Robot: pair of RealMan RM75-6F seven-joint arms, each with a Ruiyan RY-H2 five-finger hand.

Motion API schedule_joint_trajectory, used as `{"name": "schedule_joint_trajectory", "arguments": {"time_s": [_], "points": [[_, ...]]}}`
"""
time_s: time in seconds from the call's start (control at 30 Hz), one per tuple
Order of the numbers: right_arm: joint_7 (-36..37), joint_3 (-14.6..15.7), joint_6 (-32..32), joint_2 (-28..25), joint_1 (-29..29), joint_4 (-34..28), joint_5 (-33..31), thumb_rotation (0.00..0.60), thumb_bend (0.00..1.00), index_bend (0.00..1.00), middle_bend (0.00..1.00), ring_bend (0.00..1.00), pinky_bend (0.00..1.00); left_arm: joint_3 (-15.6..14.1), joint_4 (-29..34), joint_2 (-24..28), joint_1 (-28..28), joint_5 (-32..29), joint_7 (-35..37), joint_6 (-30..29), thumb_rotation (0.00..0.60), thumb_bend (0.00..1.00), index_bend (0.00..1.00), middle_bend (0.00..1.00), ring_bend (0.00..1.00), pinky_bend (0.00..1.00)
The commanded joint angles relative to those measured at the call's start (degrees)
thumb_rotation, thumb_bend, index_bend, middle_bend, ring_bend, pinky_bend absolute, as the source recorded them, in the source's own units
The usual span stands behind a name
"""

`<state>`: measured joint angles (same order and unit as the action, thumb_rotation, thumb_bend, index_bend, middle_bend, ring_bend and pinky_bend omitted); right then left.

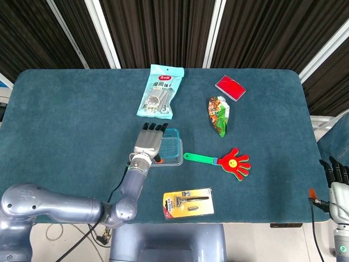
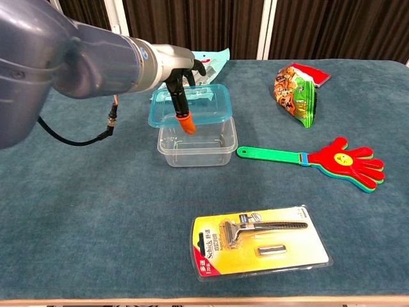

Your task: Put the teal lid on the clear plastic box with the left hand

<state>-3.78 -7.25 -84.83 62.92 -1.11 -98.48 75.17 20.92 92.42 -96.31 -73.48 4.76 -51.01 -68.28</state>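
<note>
The clear plastic box stands on the blue table, left of centre. My left hand holds the teal lid just above the box, nearly level and roughly over its opening. The orange-tipped thumb reaches over the lid's front edge. In the head view the hand covers the left part of the lid and box. My right hand hangs off the table's right edge, fingers apart and holding nothing.
A red and green hand clapper lies right of the box. A razor pack lies near the front edge. A snack bag, a red item and a light blue packet lie further back.
</note>
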Motion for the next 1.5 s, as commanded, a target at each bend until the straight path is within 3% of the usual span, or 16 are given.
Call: {"name": "schedule_joint_trajectory", "arguments": {"time_s": [0.03, 1.07, 1.5], "points": [[0.1, 0.0, 0.1, 0.0, 0.0, 0.0, -0.2, 0.6, 0.41, 0.13, 0.03, 0.03, 0.0, -0.6, -0.1, -1.0, 0.0, 1.3, -0.1, -0.9, 0.6, 0.36, 0.0, 0.45, 0.05, 0.0], [-0.1, -0.3, -0.1, -0.1, 0.1, -0.1, -0.6, 0.6, 0.41, 0.13, 0.03, 0.03, 0.0, -0.9, 0.1, -2.3, 3.0, 3.7, 0.3, 0.7, 0.6, 0.33, 0.0, 0.42, 0.03, 0.0], [0.0, -0.3, 0.0, -0.1, 0.1, -0.2, -0.7, 0.6, 0.41, 0.13, 0.03, 0.03, 0.0, -2.5, -2.2, -3.6, 3.7, 6.6, 0.3, 0.9, 0.6, 0.33, 0.0, 0.4, 0.02, 0.0]]}}
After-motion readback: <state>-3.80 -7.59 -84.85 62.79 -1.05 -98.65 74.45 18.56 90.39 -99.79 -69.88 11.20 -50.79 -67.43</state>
